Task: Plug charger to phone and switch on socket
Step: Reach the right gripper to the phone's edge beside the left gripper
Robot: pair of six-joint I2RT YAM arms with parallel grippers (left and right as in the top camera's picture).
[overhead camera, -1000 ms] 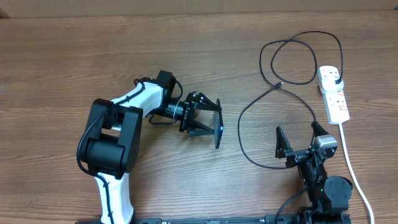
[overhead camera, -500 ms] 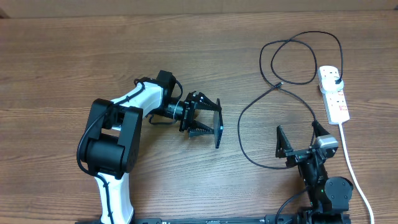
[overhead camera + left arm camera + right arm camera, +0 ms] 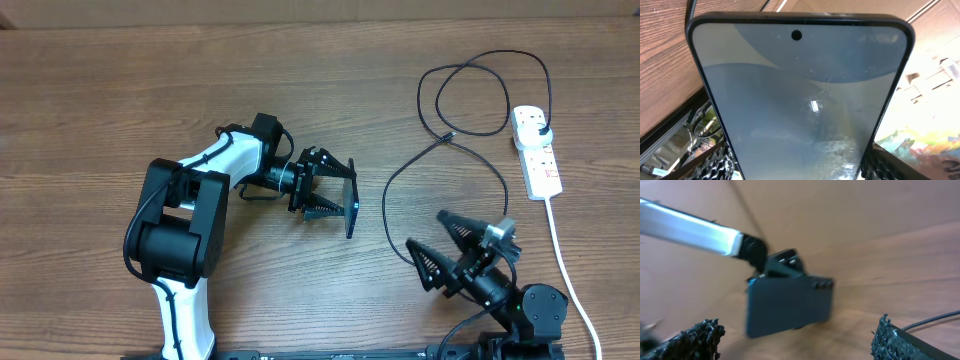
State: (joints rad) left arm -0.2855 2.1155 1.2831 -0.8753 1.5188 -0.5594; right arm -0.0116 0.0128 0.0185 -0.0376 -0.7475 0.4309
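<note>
We see the left tool (image 3: 335, 190) clamped on the phone (image 3: 351, 207), held on edge at the middle of the bench (image 3: 100, 100). The right tool (image 3: 424, 228) gapes wide and empty beside the charger (image 3: 386, 200), with the socket (image 3: 536, 150) near the right edge.

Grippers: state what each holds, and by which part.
Left gripper clamps the phone by its side edges near the middle; right gripper holds nothing.

The left arm (image 3: 185, 215) reaches up from the near edge and bends right, its tool (image 3: 342, 191) level, clamped on the phone (image 3: 351, 208). The right arm (image 3: 530, 305) crouches low, its tool (image 3: 428, 232) spread wide, angled left, empty.
</note>
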